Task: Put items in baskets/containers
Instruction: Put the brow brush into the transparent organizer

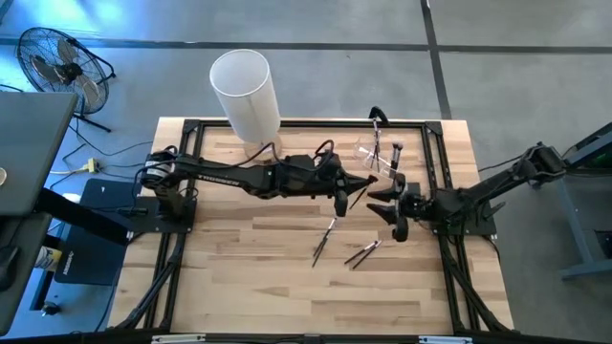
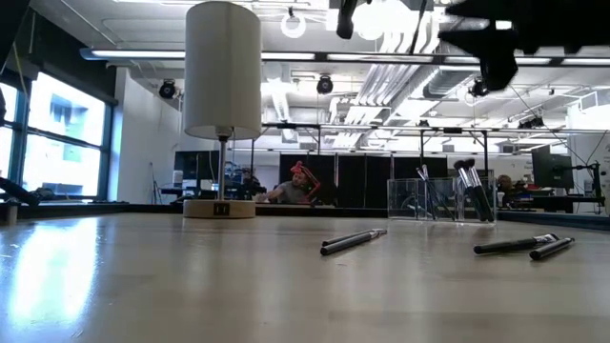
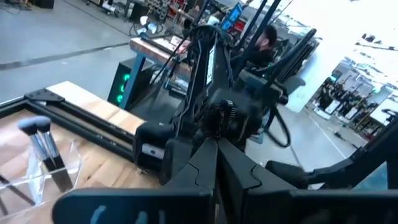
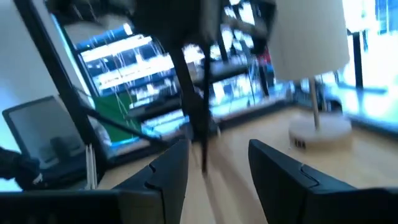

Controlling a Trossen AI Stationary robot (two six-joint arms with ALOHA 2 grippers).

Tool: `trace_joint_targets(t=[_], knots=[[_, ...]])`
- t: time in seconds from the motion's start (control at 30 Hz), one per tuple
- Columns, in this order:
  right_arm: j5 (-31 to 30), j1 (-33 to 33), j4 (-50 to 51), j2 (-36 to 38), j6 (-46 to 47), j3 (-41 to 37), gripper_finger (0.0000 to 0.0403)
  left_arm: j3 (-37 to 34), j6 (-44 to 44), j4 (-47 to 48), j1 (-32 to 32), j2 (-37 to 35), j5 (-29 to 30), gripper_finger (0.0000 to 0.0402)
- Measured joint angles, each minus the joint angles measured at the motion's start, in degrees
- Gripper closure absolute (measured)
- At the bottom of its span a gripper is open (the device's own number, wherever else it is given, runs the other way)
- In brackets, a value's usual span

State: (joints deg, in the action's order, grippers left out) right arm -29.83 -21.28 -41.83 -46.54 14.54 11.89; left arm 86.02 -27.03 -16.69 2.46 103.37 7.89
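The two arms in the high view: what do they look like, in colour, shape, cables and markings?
Both arms are dark, nearly black, built of slim jointed segments. The left arm carries pale lettering along its long segment, and thin black cables loop beside its joints. The right arm shows similar dark links. The left pincer and the right pincer are black, each with two flat, angular fingers.

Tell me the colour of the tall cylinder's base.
Tan, pale wood, under the white tall cylinder; its base shows best in the low view.
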Motion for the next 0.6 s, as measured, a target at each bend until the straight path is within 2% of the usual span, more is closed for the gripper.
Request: trace_joint_targets(t=[0.13,0.3,0.47,0.6], knots=[[-0.6,1.8,3.2,0.1,-3.4,4.6,0.0241,0.0,-0.4,-0.3,0.1,0.0,0.0,0.0401],[4.6,6.4,15.5,-0.6,-1.8,10.7,0.0242,0.0,-0.6,-1.3,0.2,0.0,-0.6,0.0401],[10.3,9.4,15.8,-1.4,-1.6,13.4,0.0249,0.0,-0.3,-1.3,0.2,0.0,-0.8,0.0401],[11.4,10.5,16.1,-1.4,-1.0,14.1,0.0284,0.0,-0.3,-1.2,0.2,0.0,-0.8,0.0401]])
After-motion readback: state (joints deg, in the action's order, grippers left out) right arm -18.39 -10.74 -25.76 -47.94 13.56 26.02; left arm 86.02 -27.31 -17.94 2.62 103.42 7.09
